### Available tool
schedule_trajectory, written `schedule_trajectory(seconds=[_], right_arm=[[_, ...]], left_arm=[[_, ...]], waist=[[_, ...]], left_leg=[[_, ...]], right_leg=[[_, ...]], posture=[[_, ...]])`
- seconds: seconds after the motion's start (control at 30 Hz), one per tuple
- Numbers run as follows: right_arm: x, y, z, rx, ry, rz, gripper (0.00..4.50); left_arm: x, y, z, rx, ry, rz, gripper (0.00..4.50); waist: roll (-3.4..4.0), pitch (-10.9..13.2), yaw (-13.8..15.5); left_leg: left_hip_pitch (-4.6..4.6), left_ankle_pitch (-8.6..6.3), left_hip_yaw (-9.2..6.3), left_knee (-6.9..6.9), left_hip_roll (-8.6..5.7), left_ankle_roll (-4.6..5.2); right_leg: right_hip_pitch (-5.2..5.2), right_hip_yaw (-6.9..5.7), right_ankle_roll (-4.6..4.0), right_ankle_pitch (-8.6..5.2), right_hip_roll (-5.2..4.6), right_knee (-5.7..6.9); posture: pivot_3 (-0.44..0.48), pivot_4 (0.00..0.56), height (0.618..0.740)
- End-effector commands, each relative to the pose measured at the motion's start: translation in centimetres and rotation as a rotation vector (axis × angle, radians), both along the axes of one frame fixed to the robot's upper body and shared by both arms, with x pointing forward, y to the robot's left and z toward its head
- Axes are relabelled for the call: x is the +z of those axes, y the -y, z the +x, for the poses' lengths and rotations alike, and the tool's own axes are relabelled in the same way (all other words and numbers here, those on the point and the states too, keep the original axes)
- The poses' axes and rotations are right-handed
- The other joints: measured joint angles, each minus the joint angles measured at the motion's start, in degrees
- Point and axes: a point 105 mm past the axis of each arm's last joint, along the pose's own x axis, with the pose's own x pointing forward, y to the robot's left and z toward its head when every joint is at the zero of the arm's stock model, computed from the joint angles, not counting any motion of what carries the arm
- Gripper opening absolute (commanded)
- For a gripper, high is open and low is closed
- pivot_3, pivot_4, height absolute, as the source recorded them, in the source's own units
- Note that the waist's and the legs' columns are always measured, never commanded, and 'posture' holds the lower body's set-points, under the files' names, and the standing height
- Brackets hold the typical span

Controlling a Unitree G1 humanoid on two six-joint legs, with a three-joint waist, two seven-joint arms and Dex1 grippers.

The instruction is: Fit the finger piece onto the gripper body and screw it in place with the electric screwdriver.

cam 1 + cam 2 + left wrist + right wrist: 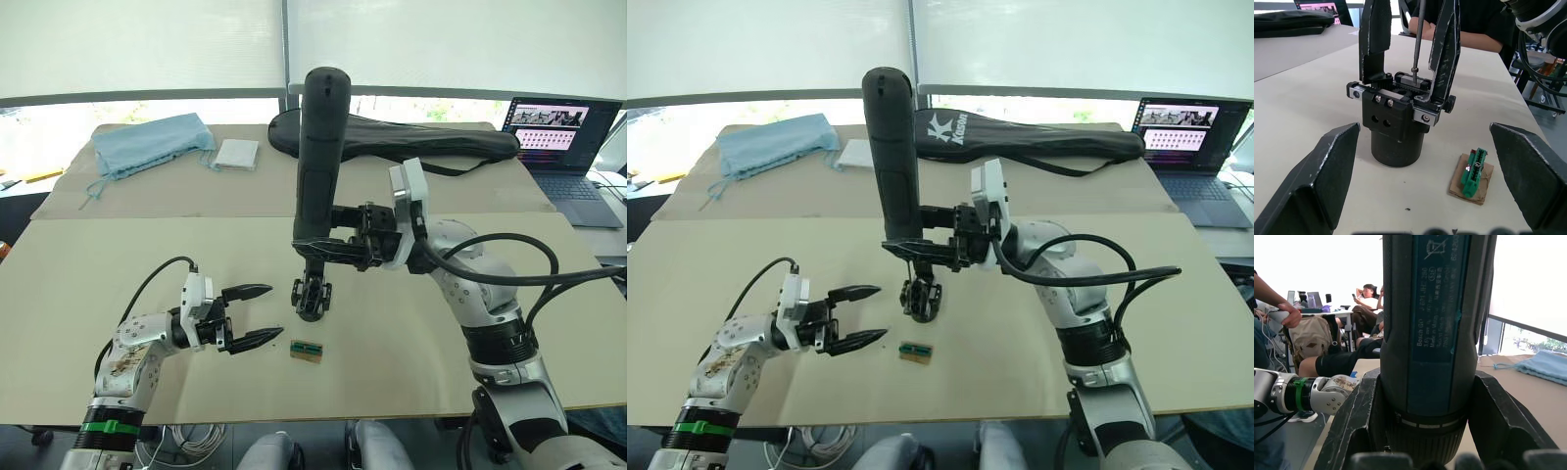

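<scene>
**Above the gripper body: screwdriver bit on a screw**

Over the gripper body (pixel 312 297), electric screwdriver (pixel 319 162) upright, clamped by the right gripper (pixel 345 245), bit tip down among its two fingers. Beside it, left gripper (pixel 247 315) spread, empty. Just beside its base, green-and-tan block (pixel 307 351).

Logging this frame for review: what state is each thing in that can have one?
Screwdriver: upright, clamped in right gripper, bit down on the gripper body.
Gripper body: standing on the table, two fingers up, untouched by left gripper.
Left gripper: open, empty, beside the body.
Green block: lying flat.
Laptop: open, screen lit.
Black bag: lying closed.
</scene>
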Motion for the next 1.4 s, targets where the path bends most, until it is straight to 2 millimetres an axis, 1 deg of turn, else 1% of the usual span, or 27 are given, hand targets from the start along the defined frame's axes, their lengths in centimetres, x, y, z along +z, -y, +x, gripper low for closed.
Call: schedule_trajectory(seconds=[0.03,0.63,0.83,1.03,1.4], right_arm=[[2.2,0.0,-0.9,0.018,0.094,0.053,1.92],[1.8,-0.1,-1.0,0.012,0.083,0.048,1.92],[1.4,-0.2,-1.2,0.016,0.079,0.040,1.92],[0.8,-0.2,-1.3,0.016,0.076,0.028,1.92],[0.3,0.0,-1.3,0.015,0.071,0.025,1.92]], left_arm=[[0.5,0.3,0.1,-0.007,0.033,-0.004,4.50],[0.2,0.6,0.0,-0.005,0.027,-0.003,4.50],[0.0,0.3,-0.3,0.002,0.019,0.006,4.50],[0.1,0.4,-0.3,0.000,0.022,0.006,4.50],[0.4,0.9,-0.2,-0.003,0.028,-0.002,4.50]], waist=[[0.00,0.00,0.01],[0.00,0.00,0.01],[0.00,0.00,-0.02],[0.00,0.00,0.02],[0.00,0.00,0.01]], left_leg=[[0.00,0.00,0.00,0.00,0.00,0.00],[0.00,0.00,0.00,-0.01,0.00,0.00],[0.00,0.00,0.00,-0.01,0.00,0.00],[0.00,0.00,-0.01,-0.01,0.00,0.00],[0.00,0.00,-0.01,-0.01,0.00,0.00]], right_leg=[[0.00,0.01,0.00,0.00,0.00,0.00],[0.00,0.13,0.00,0.00,0.00,0.00],[-0.01,0.14,0.00,0.00,0.00,0.00],[0.00,0.18,0.00,0.00,-0.01,0.00],[-0.01,0.24,0.00,0.00,-0.01,0.00]], posture=[[0.000,0.150,0.740],[0.000,0.150,0.740],[0.000,0.150,0.740],[0.000,0.150,0.740],[0.000,0.150,0.740]])
